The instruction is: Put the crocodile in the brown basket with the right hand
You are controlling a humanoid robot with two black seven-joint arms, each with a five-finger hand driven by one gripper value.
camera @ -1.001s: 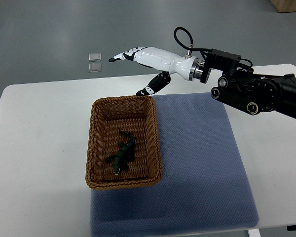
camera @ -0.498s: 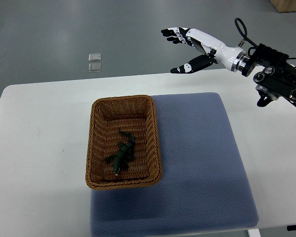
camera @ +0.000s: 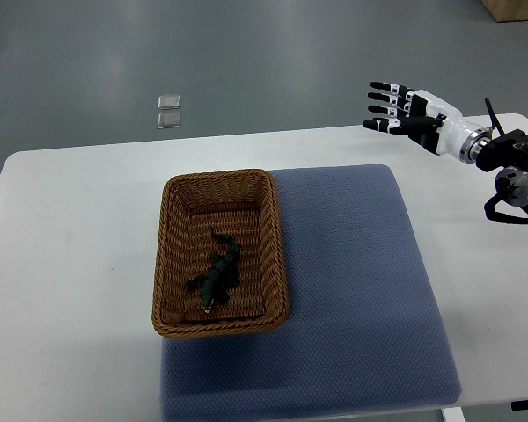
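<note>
Crocodile: small, dark green, ridged along the back, lying flat inside basket, left of centre of the frame. Basket: brown woven wicker, rectangular with rounded corners, set on left part of blue dimpled mat over smooth white counter. Right hand at upper right, glossy white and black. Fingers straight and spread, holding nothing, touching nothing.

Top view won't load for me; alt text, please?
A toy crocodile lies inside the brown basket on a white table, partly over a blue mat. The right hand, fingers spread and empty, hovers at the far right corner.
</note>
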